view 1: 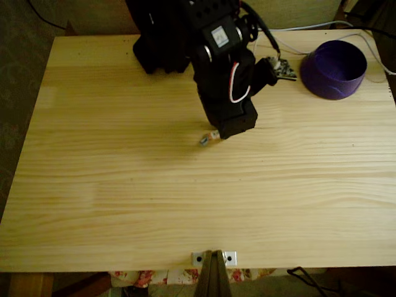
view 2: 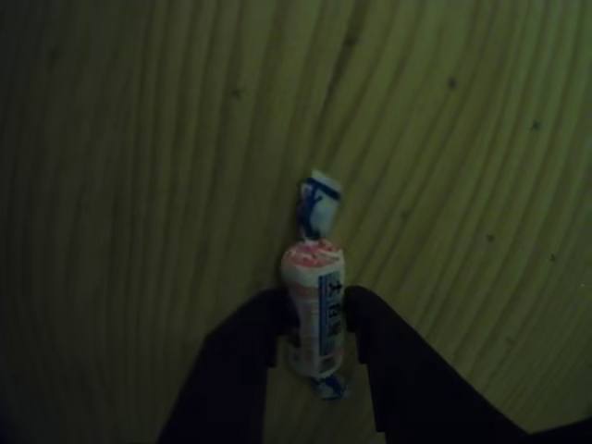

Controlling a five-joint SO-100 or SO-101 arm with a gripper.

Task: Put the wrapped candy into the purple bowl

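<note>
The wrapped candy (view 2: 313, 268) is whitish-pink with blue twisted ends and lies lengthwise between two dark fingers (view 2: 393, 347) in the other view. My gripper (view 2: 316, 298) is shut on the wrapped candy, a finger pressing each side. In the fixed view the gripper (view 1: 218, 133) points down at the middle of the wooden table (view 1: 124, 185), and one end of the candy (view 1: 203, 140) sticks out to its left, at or just above the wood. The purple bowl (view 1: 334, 68) stands at the table's far right corner, well away from the gripper.
The black arm base (view 1: 161, 37) stands at the table's far edge. A small circuit board (view 1: 284, 69) is mounted on the arm, on the side toward the bowl. A metal bracket (view 1: 213, 257) is fixed to the front edge.
</note>
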